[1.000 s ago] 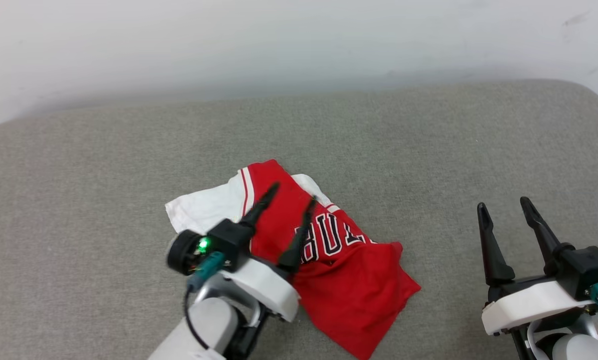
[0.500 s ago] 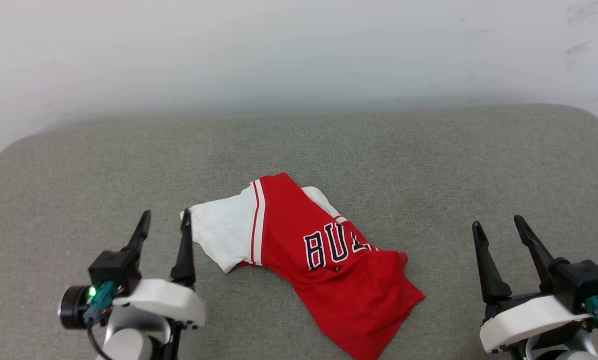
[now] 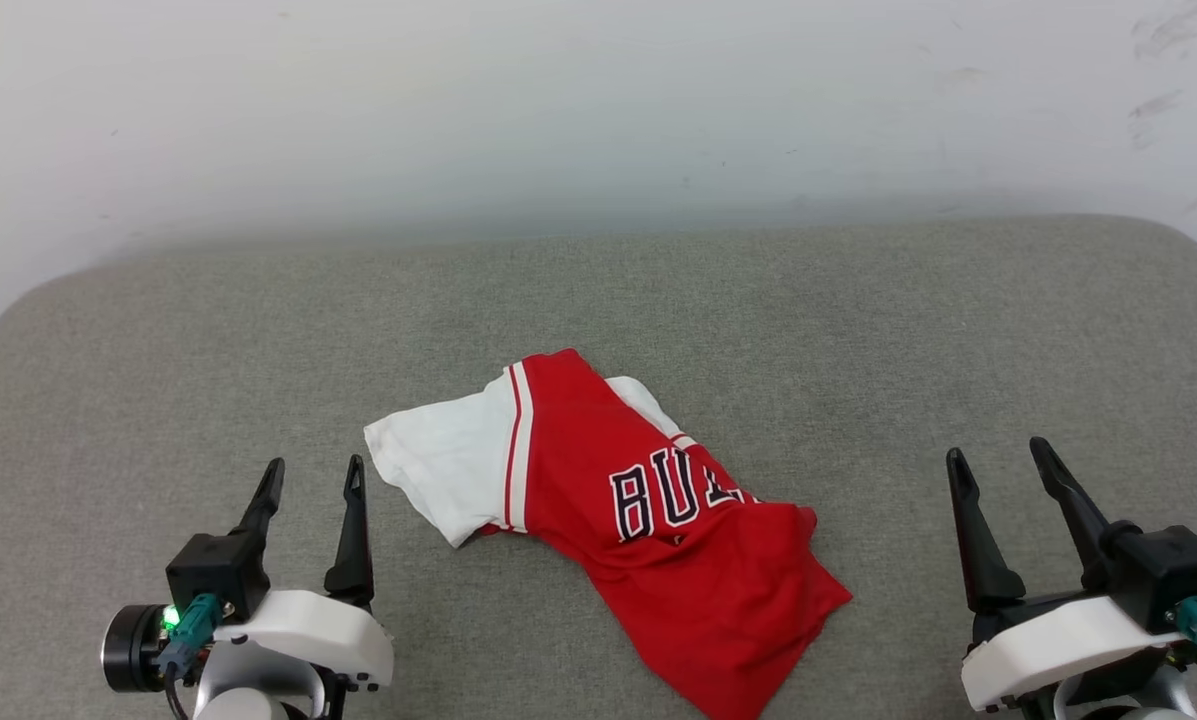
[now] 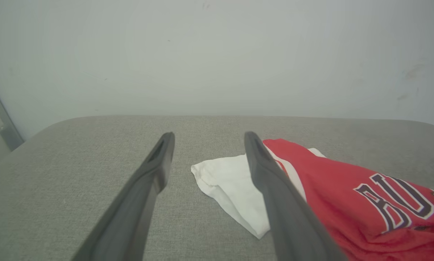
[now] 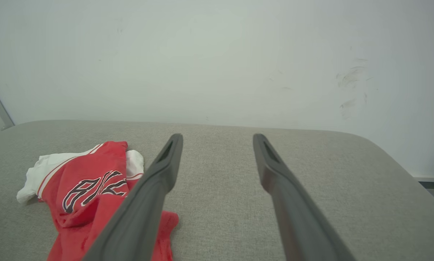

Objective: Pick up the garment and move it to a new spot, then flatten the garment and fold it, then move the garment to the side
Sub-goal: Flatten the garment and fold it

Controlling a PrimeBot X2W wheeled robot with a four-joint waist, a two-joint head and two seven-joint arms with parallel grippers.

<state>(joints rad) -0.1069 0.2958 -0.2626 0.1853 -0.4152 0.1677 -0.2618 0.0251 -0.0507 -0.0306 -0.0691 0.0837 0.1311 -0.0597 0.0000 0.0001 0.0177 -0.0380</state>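
The garment (image 3: pixel 648 530) is a red jersey with a white sleeve and dark lettering, lying crumpled and partly folded on the grey cushion (image 3: pixel 158 380) near the middle. In the left wrist view the garment (image 4: pixel 347 195) stretches from beyond the gap between the fingers out to the right; in the right wrist view the garment (image 5: pixel 90 185) lies at the left. My left gripper (image 3: pixel 314 478) stands open at the lower left, just left of the white sleeve and apart from it. Far from the cloth, at the lower right, my right gripper (image 3: pixel 998 456) is open too. Nothing sits between either pair of fingers.
A pale wall (image 3: pixel 598 110) rises directly behind the cushion. The cushion's rounded corners show at the far left and the far right (image 3: pixel 1188 240). Bare grey fabric surrounds the garment on all sides.
My left gripper was over the garment a second ago; it has drawn back to the lower left, off the cloth. The white sleeve now lies uncovered. The head view shifted slightly.
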